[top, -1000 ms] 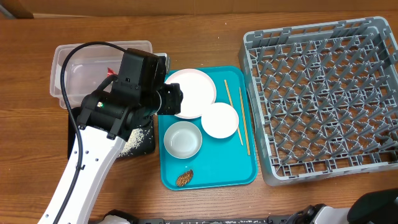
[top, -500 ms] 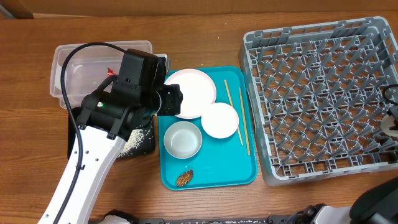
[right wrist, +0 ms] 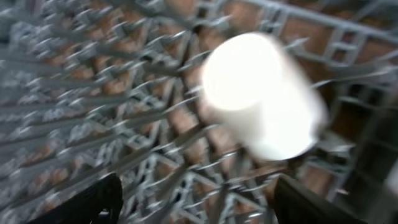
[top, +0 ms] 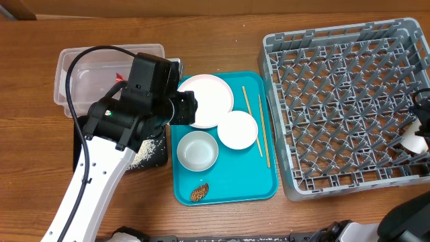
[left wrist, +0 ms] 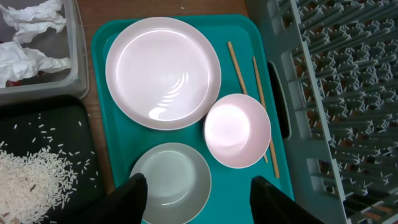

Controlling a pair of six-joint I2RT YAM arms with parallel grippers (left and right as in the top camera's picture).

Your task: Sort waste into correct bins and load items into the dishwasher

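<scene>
My left gripper (left wrist: 199, 179) hangs open over the teal tray (top: 225, 188), above a greyish bowl (left wrist: 171, 180), holding nothing. On that tray also lie a large white plate (left wrist: 163, 71), a white bowl (left wrist: 237, 130), two chopsticks (left wrist: 239, 62) and a brown food scrap (top: 199, 193). Rice (left wrist: 31, 174) lies on the black tray (left wrist: 68, 118). Tissue (left wrist: 31, 31) and a red wrapper (top: 121, 77) sit in the clear tub (top: 67, 60). At the grey dish rack's (top: 342, 101) right edge, my right gripper (right wrist: 198, 183) is open; the white cup (right wrist: 261, 93) shows blurred beyond its fingers.
The left arm's body (top: 144, 101) covers part of the black tray and a corner of the clear tub. The rack's tall pegs and rim surround the right gripper. Bare wooden table (top: 222, 33) lies behind the tray and the tub.
My right gripper has come in over the rack's right edge with the white cup and its jaws have widened. The left arm and the tray's dishes have not moved.
</scene>
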